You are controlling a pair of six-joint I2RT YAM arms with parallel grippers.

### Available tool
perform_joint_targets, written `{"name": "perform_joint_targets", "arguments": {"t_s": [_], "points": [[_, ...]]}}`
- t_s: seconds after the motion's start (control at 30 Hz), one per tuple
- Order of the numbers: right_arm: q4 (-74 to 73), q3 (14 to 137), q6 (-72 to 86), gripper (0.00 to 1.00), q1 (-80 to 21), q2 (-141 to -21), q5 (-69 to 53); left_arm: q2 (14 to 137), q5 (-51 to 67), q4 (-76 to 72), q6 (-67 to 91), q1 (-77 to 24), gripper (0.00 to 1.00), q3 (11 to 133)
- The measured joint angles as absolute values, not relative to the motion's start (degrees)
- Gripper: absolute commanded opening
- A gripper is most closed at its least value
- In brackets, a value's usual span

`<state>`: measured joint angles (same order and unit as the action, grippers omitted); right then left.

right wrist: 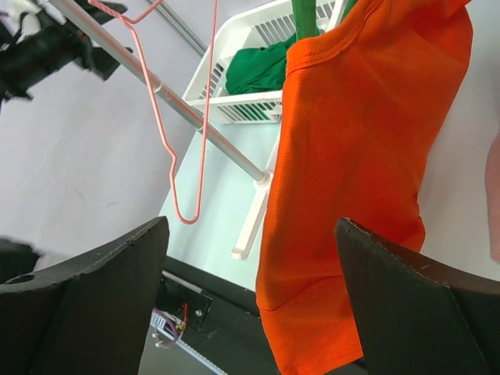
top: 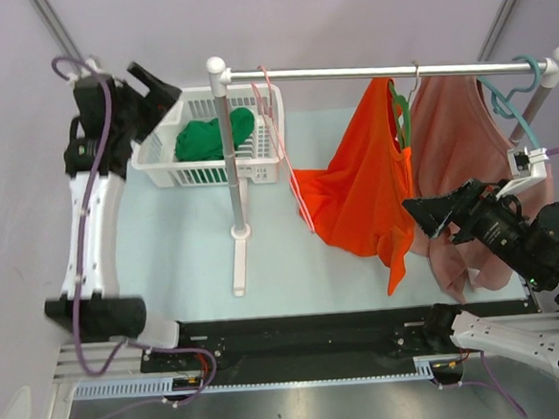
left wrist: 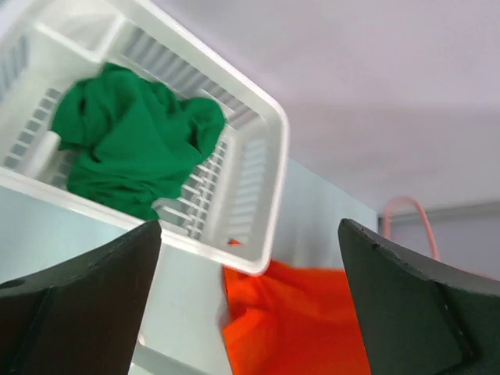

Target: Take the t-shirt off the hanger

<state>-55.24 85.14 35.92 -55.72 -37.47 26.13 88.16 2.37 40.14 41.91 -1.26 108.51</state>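
Observation:
An orange t-shirt (top: 359, 180) hangs from a green hanger (top: 400, 115) on the white rail (top: 347, 71), one side sagging low to the left. My right gripper (top: 426, 216) is open and empty, just right of the shirt's lower edge. In the right wrist view the shirt (right wrist: 359, 156) hangs between and beyond the open gripper (right wrist: 250, 305), with the green hanger (right wrist: 305, 19) at the top. My left gripper (top: 164, 100) is open and empty, raised by the basket at the far left. It also shows in the left wrist view (left wrist: 250, 297), with the shirt (left wrist: 297, 320) far beyond it.
A white basket (top: 257, 168) holds a green garment (top: 212, 137). An empty pink hanger (top: 280, 142) hangs on the rail near its left post (top: 230, 155). A pink shirt (top: 453, 149) hangs on a teal hanger (top: 506, 93) right of the orange one.

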Motion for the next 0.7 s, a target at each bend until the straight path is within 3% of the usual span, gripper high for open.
{"name": "perform_joint_targets", "arguments": {"t_s": [0.23, 0.4, 0.5, 0.7], "points": [[-57.04, 85.54, 35.73, 0.92, -55.77, -37.91, 27.7, 58.87, 7.2, 25.21, 41.34, -15.14, 0.95, 65.93], [-59.11, 87.18, 34.85, 0.92, -55.77, -40.29, 30.59, 41.41, 9.56, 21.93, 43.18, -27.57, 0.89, 44.71], [-59.79, 88.79, 34.15, 0.91, -55.77, -43.29, 31.99, 32.01, 9.76, 22.41, 44.6, -32.4, 0.89, 38.7], [-60.12, 91.35, 32.49, 0.91, -55.77, -48.05, 33.93, 20.29, 6.66, 27.46, 45.08, -35.64, 0.85, 39.07]]}}
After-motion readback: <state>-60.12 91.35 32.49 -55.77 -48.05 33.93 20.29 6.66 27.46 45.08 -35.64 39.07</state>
